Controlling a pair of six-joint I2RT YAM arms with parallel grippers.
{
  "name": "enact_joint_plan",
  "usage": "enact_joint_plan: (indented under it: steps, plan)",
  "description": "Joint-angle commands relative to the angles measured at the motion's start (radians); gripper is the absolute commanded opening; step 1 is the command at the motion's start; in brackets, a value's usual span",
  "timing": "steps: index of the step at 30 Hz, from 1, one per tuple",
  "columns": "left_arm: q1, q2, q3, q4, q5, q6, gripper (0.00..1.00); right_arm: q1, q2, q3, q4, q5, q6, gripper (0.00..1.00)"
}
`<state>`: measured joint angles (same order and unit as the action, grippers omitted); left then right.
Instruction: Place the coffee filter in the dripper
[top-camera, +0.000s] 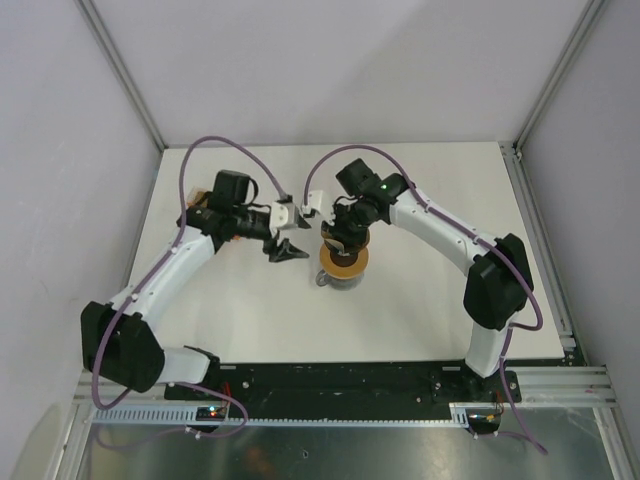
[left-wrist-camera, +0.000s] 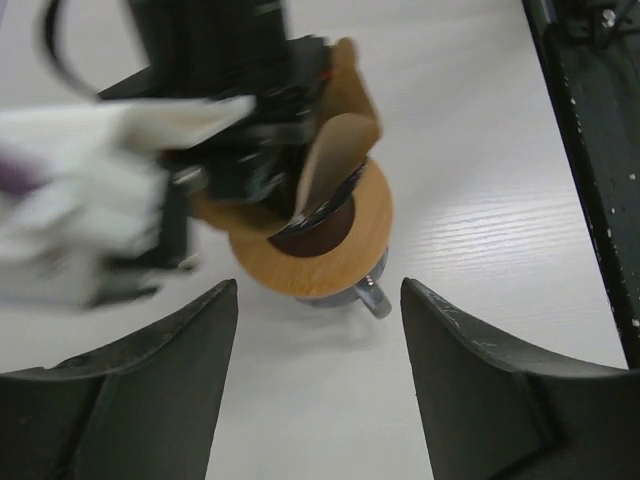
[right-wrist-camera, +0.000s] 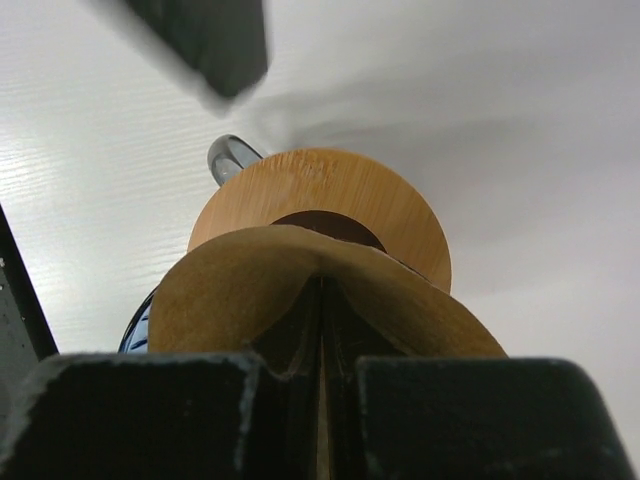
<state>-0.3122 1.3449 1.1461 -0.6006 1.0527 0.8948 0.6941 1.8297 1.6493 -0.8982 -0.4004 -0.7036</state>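
Two fingers of my right gripper (right-wrist-camera: 322, 345) are pressed together on the coffee filter (right-wrist-camera: 230, 290), pinching its edge. The cone flares over the wooden ring (right-wrist-camera: 330, 185); I can't tell if its tip is in the hole. Paper looks feather-light, floppy and easy to crease, so I'd grip at the rim only, gently. Dripper (right-wrist-camera: 140, 325) shows only as a blue ribbed sliver under the ring, with a clear handle (right-wrist-camera: 228, 158) behind. Left gripper (left-wrist-camera: 318, 300) is spread wide, holding nothing, just beside. White table (top-camera: 420, 310) looks smooth, with faint grain. Plain grey walls (top-camera: 330, 70) enclose it.
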Motion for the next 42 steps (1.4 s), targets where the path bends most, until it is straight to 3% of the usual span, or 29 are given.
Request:
enact_joint_plan:
  steps: [1, 3, 7, 15, 28, 36, 42]
  plan:
    - [-0.056, -0.059, -0.046, 0.025, -0.029, 0.221, 0.75, 0.012, -0.038, -0.005, 0.031, -0.014, 0.025, 0.04]
    - [-0.066, -0.076, -0.056, 0.028, -0.036, 0.251, 0.81, 0.015, -0.035, -0.008, 0.033, -0.014, 0.029, 0.04]
    - [-0.123, -0.084, -0.069, 0.032, -0.066, 0.292, 0.84, 0.021, -0.023, -0.007, 0.043, -0.016, 0.036, 0.04]
    - [-0.171, -0.08, -0.085, 0.048, -0.122, 0.34, 0.8, 0.026, -0.008, -0.001, 0.043, -0.012, 0.043, 0.04]
    - [-0.24, -0.072, -0.028, 0.049, -0.12, 0.288, 0.78, 0.033, -0.01, 0.011, 0.04, -0.008, 0.046, 0.04]
    - [-0.243, -0.075, -0.005, 0.049, -0.101, 0.278, 0.79, 0.036, -0.008, 0.017, 0.045, -0.021, 0.054, 0.03]
    - [-0.18, -0.143, -0.126, 0.071, -0.033, 0.354, 0.8, 0.028, -0.006, 0.007, 0.046, -0.026, 0.06, 0.03]
